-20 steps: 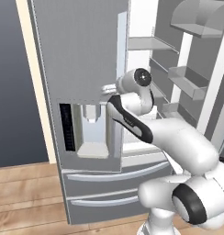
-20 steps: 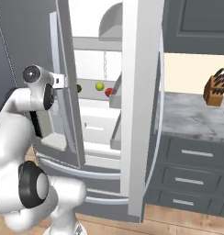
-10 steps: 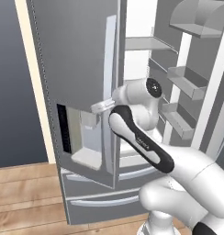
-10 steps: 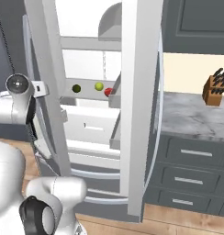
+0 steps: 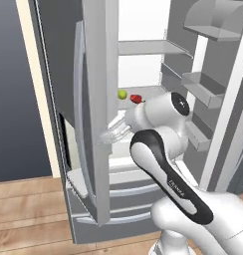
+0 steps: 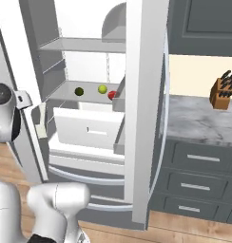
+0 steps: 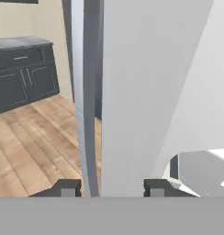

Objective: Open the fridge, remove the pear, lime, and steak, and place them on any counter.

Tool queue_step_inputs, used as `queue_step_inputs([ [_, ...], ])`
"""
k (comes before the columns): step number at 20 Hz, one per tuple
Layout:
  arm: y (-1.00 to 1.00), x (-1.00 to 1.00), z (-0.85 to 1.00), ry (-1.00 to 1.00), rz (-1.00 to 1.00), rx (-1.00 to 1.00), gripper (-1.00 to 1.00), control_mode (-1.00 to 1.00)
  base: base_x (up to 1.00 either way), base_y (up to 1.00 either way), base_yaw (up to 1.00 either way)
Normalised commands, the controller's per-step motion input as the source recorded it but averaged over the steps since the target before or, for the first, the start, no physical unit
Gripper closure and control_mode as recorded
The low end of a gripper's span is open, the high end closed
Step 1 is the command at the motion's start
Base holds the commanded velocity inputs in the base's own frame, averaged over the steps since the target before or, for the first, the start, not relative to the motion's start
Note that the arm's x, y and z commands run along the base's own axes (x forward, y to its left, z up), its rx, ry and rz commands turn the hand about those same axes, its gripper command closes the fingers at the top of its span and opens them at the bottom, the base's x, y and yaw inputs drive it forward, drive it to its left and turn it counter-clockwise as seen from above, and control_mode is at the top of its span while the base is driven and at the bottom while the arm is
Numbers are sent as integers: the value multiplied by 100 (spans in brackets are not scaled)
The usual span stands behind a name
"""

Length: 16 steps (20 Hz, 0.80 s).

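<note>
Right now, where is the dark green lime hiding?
In the right base view the lime sits on the middle shelf inside the open fridge, farthest left of three foods, with the pear next and the steak beyond.
</note>
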Motion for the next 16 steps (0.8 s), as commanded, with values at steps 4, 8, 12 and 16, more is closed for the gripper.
queue_step_inputs([
  [4, -100, -7, 29, 4, -9, 6, -100, -100, 0, 0, 0],
  [8, -34, 95, 13, 0, -30, 0, -100, -100, 0, 0, 0],
  [12, 33, 100, 1, 0, -30, 0, -100, -100, 0, 0, 0],
  [16, 2, 94, 12, 12, -7, 7, -100, -100, 0, 0, 0],
])
